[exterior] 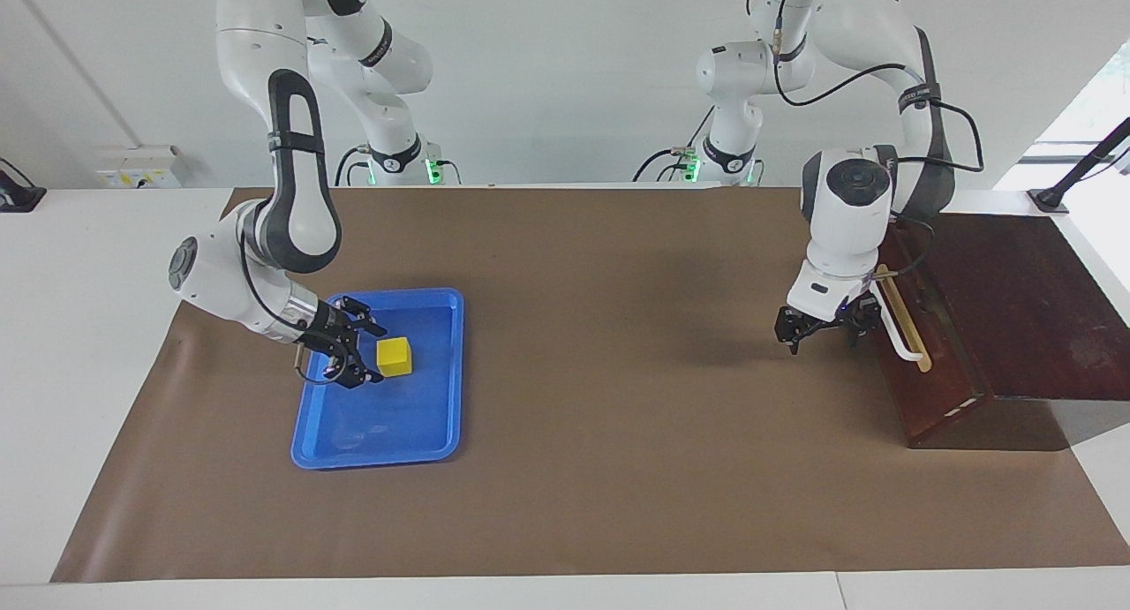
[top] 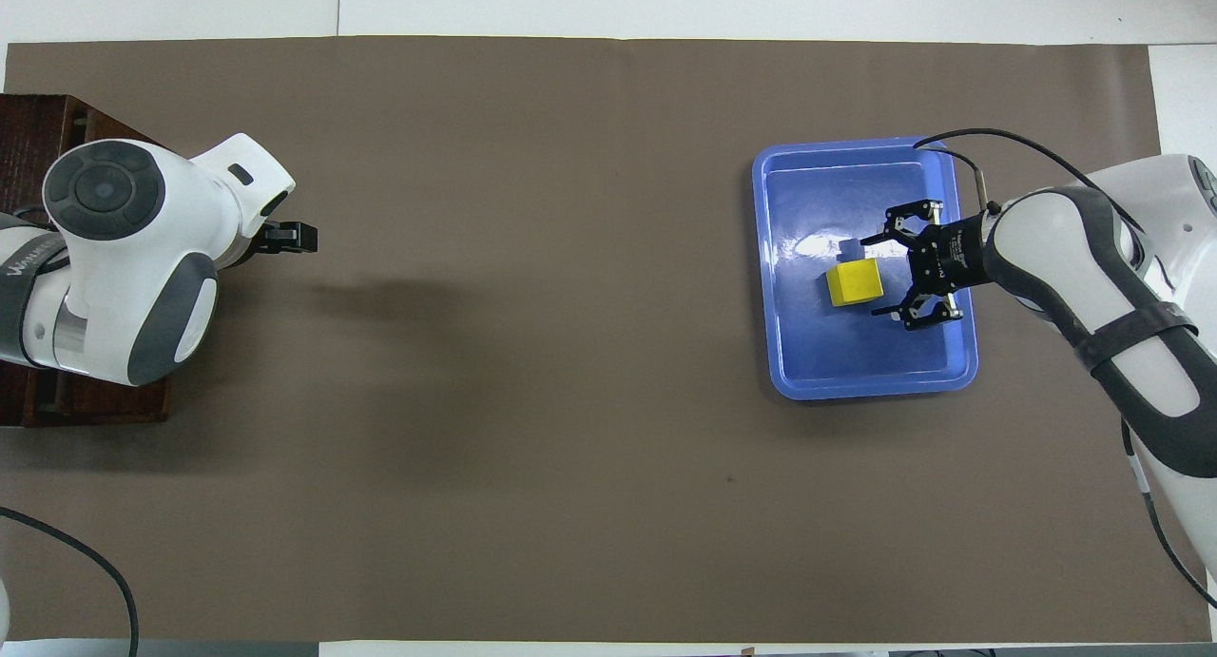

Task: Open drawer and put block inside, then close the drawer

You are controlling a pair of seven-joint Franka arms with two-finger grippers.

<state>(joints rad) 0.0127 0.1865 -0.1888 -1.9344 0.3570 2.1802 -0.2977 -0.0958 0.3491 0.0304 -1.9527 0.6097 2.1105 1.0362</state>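
Note:
The yellow block (exterior: 395,357) lies in the blue tray (exterior: 441,433), toward the right arm's end of the table. My right gripper (exterior: 367,354) is low in the tray, open, with its fingertips at the block's edge and not closed on it; it also shows in the overhead view (top: 889,275) beside the block (top: 853,283). The drawer (exterior: 936,380) is shut in its dark wooden box (exterior: 1033,301) at the left arm's end. My left gripper (exterior: 825,329) is open and empty, low in front of the drawer, close beside the white handle (exterior: 902,327). In the overhead view my left arm hides most of the box (top: 38,125).
A brown mat (exterior: 618,327) covers the table between the tray and the drawer box. The blue tray (top: 789,353) has a low raised rim around the block.

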